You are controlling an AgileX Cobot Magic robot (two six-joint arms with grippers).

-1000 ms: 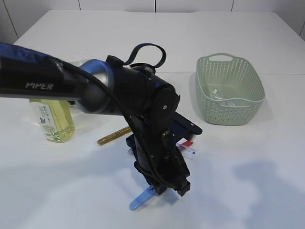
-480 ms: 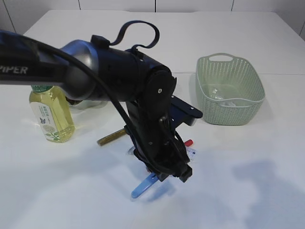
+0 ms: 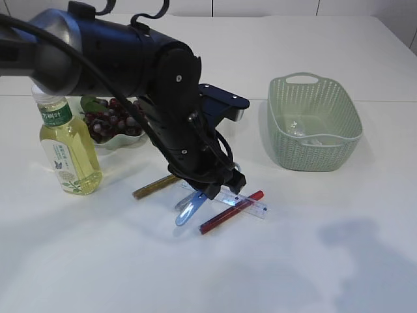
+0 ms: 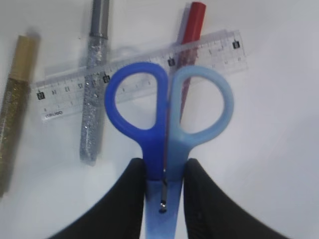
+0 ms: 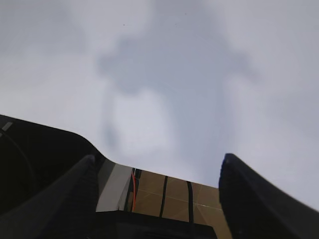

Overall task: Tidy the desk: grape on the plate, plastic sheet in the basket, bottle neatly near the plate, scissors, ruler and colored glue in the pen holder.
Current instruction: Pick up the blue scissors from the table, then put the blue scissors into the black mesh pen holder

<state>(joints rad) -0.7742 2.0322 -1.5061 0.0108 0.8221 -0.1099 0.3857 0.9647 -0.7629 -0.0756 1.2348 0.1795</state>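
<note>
white table [image 3: 339,261], soft shadows on surface; pale panelled wall [image 3: 260,6] behind.

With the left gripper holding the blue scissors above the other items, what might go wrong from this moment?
1. The left gripper pinches the blue scissors only near the pivot, handles hanging free; they may swing or slip.
2. The clear plastic ruler, silver glitter glue tube and red glue pen lie crossed right below; a drop could scatter them.
3. No pen holder is visible in any view, so the path there is uncertain.
</note>
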